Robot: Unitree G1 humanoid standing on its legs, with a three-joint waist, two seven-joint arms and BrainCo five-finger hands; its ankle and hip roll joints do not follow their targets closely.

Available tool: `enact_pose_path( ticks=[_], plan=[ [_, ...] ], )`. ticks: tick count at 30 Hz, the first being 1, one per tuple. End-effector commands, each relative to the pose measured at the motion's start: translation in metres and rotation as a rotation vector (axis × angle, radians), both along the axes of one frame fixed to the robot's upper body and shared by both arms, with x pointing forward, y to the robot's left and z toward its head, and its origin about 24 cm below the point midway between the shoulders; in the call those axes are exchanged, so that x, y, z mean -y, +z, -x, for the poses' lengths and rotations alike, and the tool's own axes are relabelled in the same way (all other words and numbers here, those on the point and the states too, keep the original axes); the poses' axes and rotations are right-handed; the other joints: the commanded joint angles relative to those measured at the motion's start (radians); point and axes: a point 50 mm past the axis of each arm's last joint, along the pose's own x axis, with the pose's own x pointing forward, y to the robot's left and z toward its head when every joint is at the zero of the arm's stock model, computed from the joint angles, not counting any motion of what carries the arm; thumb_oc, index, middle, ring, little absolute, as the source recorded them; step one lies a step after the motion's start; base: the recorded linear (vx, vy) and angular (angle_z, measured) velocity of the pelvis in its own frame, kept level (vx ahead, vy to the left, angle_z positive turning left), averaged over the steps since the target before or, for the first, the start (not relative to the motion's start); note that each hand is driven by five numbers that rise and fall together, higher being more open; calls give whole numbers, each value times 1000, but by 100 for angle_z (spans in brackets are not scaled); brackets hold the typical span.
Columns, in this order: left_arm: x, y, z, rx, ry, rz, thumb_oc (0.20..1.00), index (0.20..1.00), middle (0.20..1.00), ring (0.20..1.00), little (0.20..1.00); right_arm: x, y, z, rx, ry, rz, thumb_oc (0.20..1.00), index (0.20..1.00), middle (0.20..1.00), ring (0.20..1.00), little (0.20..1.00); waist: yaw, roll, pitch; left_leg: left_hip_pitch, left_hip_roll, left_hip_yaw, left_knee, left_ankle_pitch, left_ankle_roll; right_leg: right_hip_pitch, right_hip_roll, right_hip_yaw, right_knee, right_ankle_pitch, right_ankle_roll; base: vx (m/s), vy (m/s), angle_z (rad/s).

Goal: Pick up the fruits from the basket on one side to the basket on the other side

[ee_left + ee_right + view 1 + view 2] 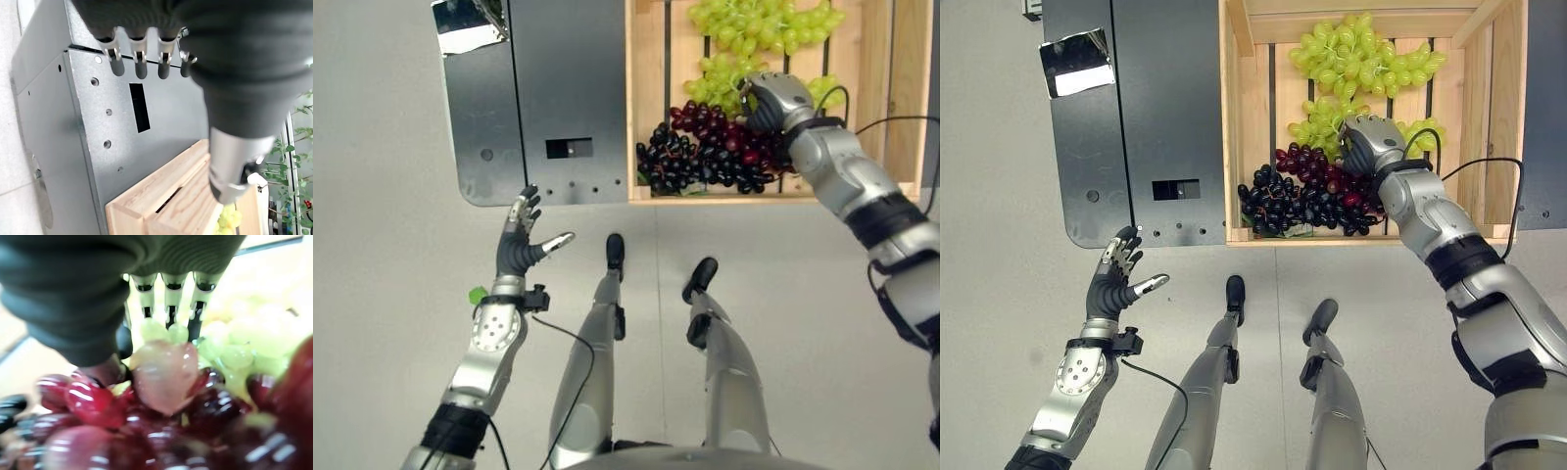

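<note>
A wooden crate [1231,117] holds a bunch of green grapes [1361,54] at its far end, red grapes [1317,176] in the middle and dark purple grapes [1278,206] by its near wall. My right hand [1371,142] is down inside the crate where the red and green bunches meet. Its wrist view shows the hand [73,293] pressed among red grapes [93,401] and green grapes [244,342], which hide its grasp. My left hand [517,250] hangs open over the grey floor, left of the crate and holding nothing.
A dark grey metal panel [538,98] with a slot and holes lies flat left of the crate, just beyond my left hand. A shiny sheet [1077,61] sits on its far corner. A small green scrap [478,294] lies on the floor by my left wrist.
</note>
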Motion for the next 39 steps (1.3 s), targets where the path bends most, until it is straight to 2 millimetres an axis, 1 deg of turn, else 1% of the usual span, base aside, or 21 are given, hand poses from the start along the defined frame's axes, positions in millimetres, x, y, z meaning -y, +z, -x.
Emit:
enact_pose_path(
  ticks=[1, 3, 4, 5, 7, 8, 9, 10, 11, 12, 15, 19, 23, 24, 25, 26, 27, 30, 35, 38, 39],
  plan=[
    [-8, 19, 13, 106, 14, -59, 1000, 1000, 1000, 1000, 1000, -49, -16, 22, -84, 315, 4, 200, 200, 200, 200, 200, -13, -52, 20, 75, -19, 14, -4, -46, -20, 98, -11, -9, -180, 136, 70, 0, 0, 0],
    [-12, 20, 16, 106, 19, -83, 1000, 1000, 1000, 1000, 1000, -48, -10, 36, -71, 377, -15, 200, 200, 200, 200, 200, -15, -59, 20, 87, -18, 17, -4, -47, -21, 110, -11, -10, -178, 135, 70, -2, -2, 2],
    [-12, 20, 16, 106, 18, -83, 1000, 1000, 1000, 1000, 1000, -48, -10, 36, -71, 377, -15, 200, 200, 200, 200, 200, -15, -59, 20, 87, -18, 17, -4, -47, -21, 110, -11, -10, -178, 135, 70, -7, -5, 5],
    [-14, 20, 18, 105, 18, -98, 1000, 1000, 1000, 1000, 1000, -49, -4, 50, -78, 446, -37, 200, 200, 200, 200, 200, -20, -67, 20, 101, -17, 19, -2, -49, -21, 122, -9, -10, -176, 134, 70, -7, -13, 4],
    [-19, 21, 20, 105, 28, -122, 1000, 1000, 1000, 1000, 1000, -49, 4, 66, -73, 511, -22, 200, 200, 200, 200, 200, -24, -78, 20, 116, -15, 20, 0, -51, -23, 137, -8, -12, -176, 132, 71, -3, -12, 2],
    [-19, 21, 21, 105, 27, -123, 1000, 1000, 1000, 1000, 1000, -48, 4, 66, -74, 510, -23, 200, 200, 200, 200, 200, -23, -77, 20, 118, -15, 20, -1, -51, -23, 139, -8, -13, -176, 132, 71, 0, 0, 0],
    [-21, 22, 22, 102, 30, -135, 1000, 1000, 1000, 1000, 1000, -45, 9, 73, -66, 525, -19, 200, 200, 200, 200, 200, -24, -81, 20, 129, -14, 20, -2, -50, -24, 151, -7, -15, -177, 132, 72, -10, -31, 2],
    [-25, 23, 25, 104, 38, -158, 1000, 1000, 1000, 1000, 1000, -43, 15, 86, -63, 564, -9, 200, 200, 200, 200, 200, -27, -88, 20, 145, -13, 20, -7, -49, -25, 169, -6, -19, -179, 130, 72, -10, -31, 2],
    [-25, 23, 25, 103, 36, -158, 1000, 1000, 1000, 1000, 1000, -43, 15, 86, -64, 563, -10, 200, 200, 200, 200, 200, -26, -88, 20, 147, -13, 20, -8, -49, -25, 170, -6, -19, -179, 130, 73, -4, -35, 2],
    [-29, 25, 27, 106, 43, -172, 1000, 1000, 1000, 1000, 1000, -40, 21, 96, -59, 598, -29, 200, 200, 200, 200, 200, -28, -92, 20, 164, -11, 20, -15, -46, -27, 186, -5, -26, -180, 130, 74, 0, 0, 0],
    [-35, 24, 29, 100, 64, -181, 1000, 1000, 1000, 1000, 1000, -38, 32, 111, -40, 646, -51, 200, 200, 200, 200, 200, -31, -98, 20, 200, -13, 20, -28, -42, -30, 221, -6, -28, -187, 131, 77, 0, 0, 0],
    [-38, 25, 30, 102, 75, -196, 1000, 1000, 1000, 1000, 1000, -35, 39, 120, -10, 655, -21, 200, 200, 200, 200, 200, -31, -101, 20, 236, -14, 19, -29, -46, -31, 259, -9, -32, -192, 132, 80, 0, 0, 0],
    [-41, 24, 31, 96, 80, -204, 1000, 1000, 1000, 1000, 1000, -34, 40, 122, -11, 656, -5, 200, 200, 200, 200, 200, -28, -104, 20, 264, -15, 20, -21, -54, -32, 289, -8, -31, -190, 127, 80, 0, 0, 0],
    [-41, 24, 31, 96, 80, -204, 1000, 1000, 1000, 1000, 1000, -35, 40, 122, -11, 656, -5, 228, 228, 228, 228, 228, -29, -104, 20, 264, -15, 20, -21, -54, -32, 289, -8, -31, -190, 127, 80, 0, 0, 0],
    [-43, 26, 31, 101, 88, -201, 1000, 1000, 1000, 1000, 1000, -32, 40, 120, -10, 638, -5, 520, 520, 520, 520, 520, -27, -105, 20, 270, -16, 21, -13, -59, -31, 296, -9, -28, -189, 129, 82, 0, 0, 0],
    [-43, 26, 31, 100, 88, -200, 1000, 1000, 1000, 1000, 1000, -32, 40, 120, -11, 639, -5, 570, 570, 570, 570, 570, -27, -105, 20, 271, -16, 21, -13, -60, -31, 297, -9, -28, -190, 129, 82, 0, 0, 0],
    [-45, 26, 31, 103, 95, -201, 1000, 1000, 1000, 1000, 1000, -30, 41, 117, -10, 621, -3, 1000, 1000, 1000, 1000, 1000, -25, -106, 20, 270, -16, 22, -4, -65, -30, 296, -10, -21, -189, 129, 81, 0, 0, 0],
    [-46, 26, 31, 104, 105, -191, 1000, 1000, 1000, 1000, 1000, -26, 46, 114, 26, 578, 27, 1000, 1000, 1000, 1000, 1000, -25, -105, 20, 268, -17, 25, -1, -67, -28, 292, -8, -17, -188, 129, 80, 0, 0, 0],
    [-44, 24, 32, 100, 104, -187, 1000, 1000, 1000, 1000, 1000, -13, 55, 104, 97, 458, 79, 1000, 1000, 1000, 1000, 1000, -23, -98, 20, 259, -15, 24, -8, -61, -27, 280, -6, -17, -186, 124, 77, 0, 0, 0],
    [-39, 22, 31, 93, 90, -170, 1000, 1000, 1000, 1000, 1000, 3, 56, 86, 122, 330, 88, 1000, 1000, 1000, 1000, 1000, -17, -95, 20, 251, -14, 23, -11, -61, -25, 267, -5, -15, -179, 120, 73, 0, 0, 0],
    [-39, 21, 31, 94, 92, -168, 1000, 1000, 1000, 1000, 1000, 2, 56, 85, 123, 332, 91, 1000, 1000, 1000, 1000, 1000, -19, -94, 20, 251, -13, 24, -10, -61, -25, 266, -5, -14, -178, 120, 73, 0, 0, 0]
  ],
)
